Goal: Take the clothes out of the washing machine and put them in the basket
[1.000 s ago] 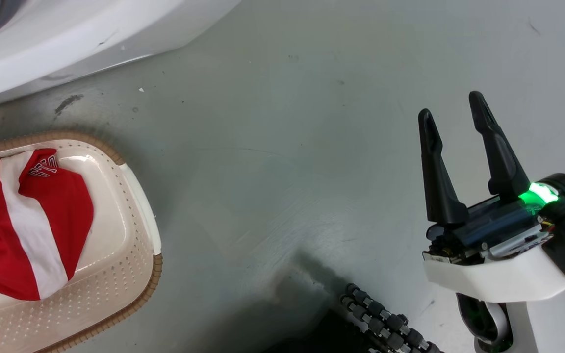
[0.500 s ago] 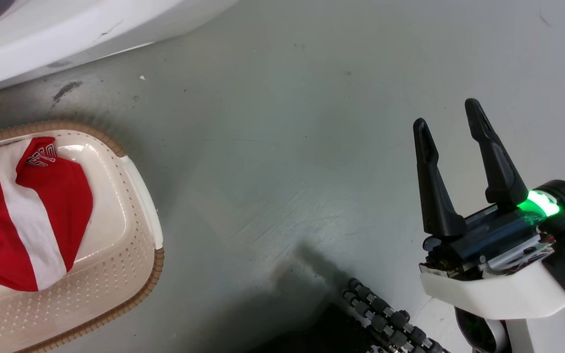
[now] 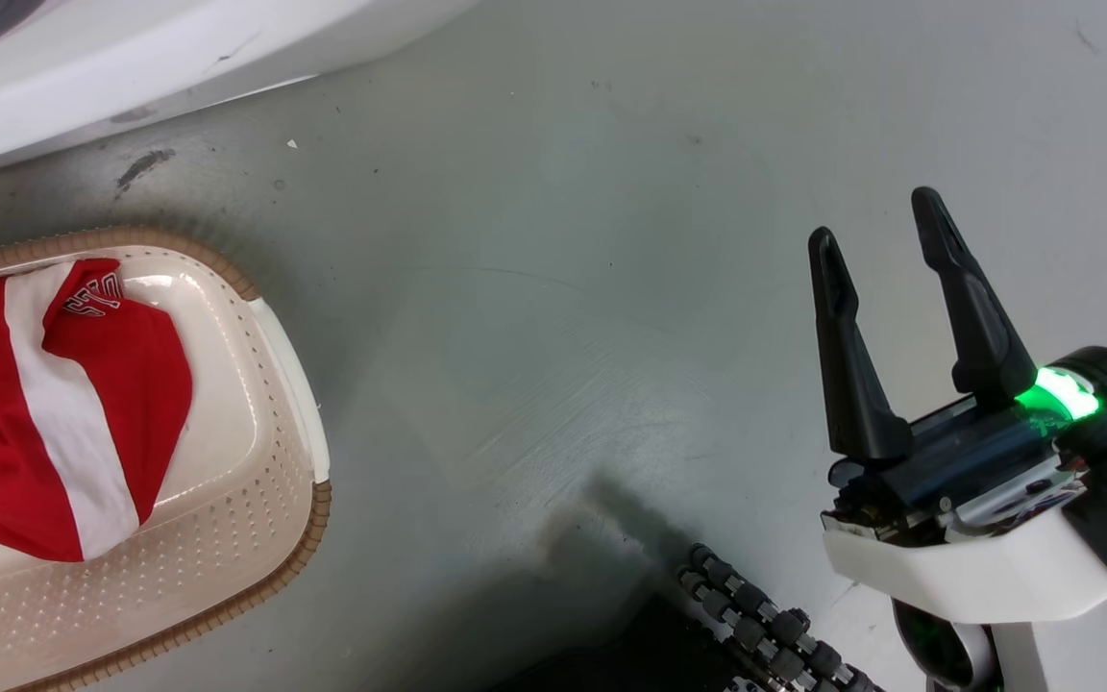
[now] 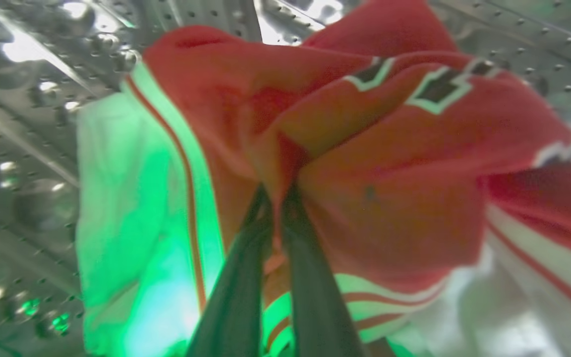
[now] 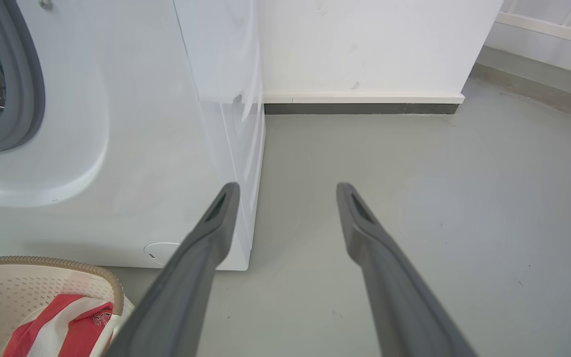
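Inside the perforated steel drum (image 4: 28,148) of the washing machine (image 5: 132,148), my left gripper (image 4: 278,196) is shut on a fold of a red jersey (image 4: 389,173) with black-white lettering and striped trim. A red garment with a broad white band (image 3: 63,413) lies in the cream basket (image 3: 265,500) at the head view's left; the same garment (image 5: 62,332) and basket (image 5: 28,282) sit at the right wrist view's lower left. My right gripper (image 3: 880,226) stands open over bare floor, holding nothing, well right of the basket, its gap (image 5: 288,191) facing the machine's corner.
The washing machine's white front (image 3: 131,67) runs along the head view's top left, close behind the basket. A white wall with a dark skirting strip (image 5: 360,108) stands beyond the machine. A black ribbed cable conduit (image 3: 755,625) lies at the bottom. Grey floor (image 3: 563,288) spreads between basket and right gripper.
The head view has shifted slightly, so basket and machine sit a little differently in it. My right gripper stays open in about the same place. The garment in the basket has not moved.
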Tool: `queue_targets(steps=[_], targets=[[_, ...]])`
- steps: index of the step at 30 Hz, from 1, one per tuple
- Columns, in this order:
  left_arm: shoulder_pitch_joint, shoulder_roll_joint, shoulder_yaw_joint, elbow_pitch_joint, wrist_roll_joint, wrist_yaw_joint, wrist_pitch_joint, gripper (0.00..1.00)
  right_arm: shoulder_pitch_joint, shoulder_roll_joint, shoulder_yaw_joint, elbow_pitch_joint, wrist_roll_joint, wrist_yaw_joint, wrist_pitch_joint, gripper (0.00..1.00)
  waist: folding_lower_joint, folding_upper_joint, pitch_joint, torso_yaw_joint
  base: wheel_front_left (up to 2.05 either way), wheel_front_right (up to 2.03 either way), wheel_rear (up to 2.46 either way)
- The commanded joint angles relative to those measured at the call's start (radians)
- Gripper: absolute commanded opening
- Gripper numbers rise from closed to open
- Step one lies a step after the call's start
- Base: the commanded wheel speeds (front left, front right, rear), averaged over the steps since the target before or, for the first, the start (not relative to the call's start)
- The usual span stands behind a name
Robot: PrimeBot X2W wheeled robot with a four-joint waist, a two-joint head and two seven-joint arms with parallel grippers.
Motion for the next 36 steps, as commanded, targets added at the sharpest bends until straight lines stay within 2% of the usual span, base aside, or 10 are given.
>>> queue_targets(steps=[1, 15, 24, 36], targets=[[0.047, -0.016, -0.024, -0.006, -0.012, -0.006, -0.012, 0.00, -0.021, 0.003, -0.001, 0.001, -0.005, -0.001, -0.002, 1.00, 0.0000, -0.0001, -0.002, 0.001, 0.00, 0.00, 0.00], [0.068, 0.046, -0.086, -0.115, -0.084, -0.004, -0.135, 0.00, -0.092, 0.003, -0.001, 0.025, -0.037, -0.001, -0.002, 1.00, 0.0000, -0.0001, -0.052, 0.014, 0.00, 0.00, 0.00], [0.196, 0.022, -0.116, -0.173, -0.175, -0.004, -0.283, 0.00, -0.102, 0.003, -0.047, 0.060, -0.096, -0.001, -0.002, 1.00, 0.0000, -0.0001, -0.152, 0.103, 0.00, 0.00, 0.00], [0.424, -0.017, -0.157, -0.255, -0.256, -0.004, -0.531, 0.00, -0.076, 0.003, -0.080, 0.106, -0.170, -0.001, -0.002, 1.00, 0.0000, -0.0001, -0.310, 0.221, 0.00, 0.00, 0.00]])
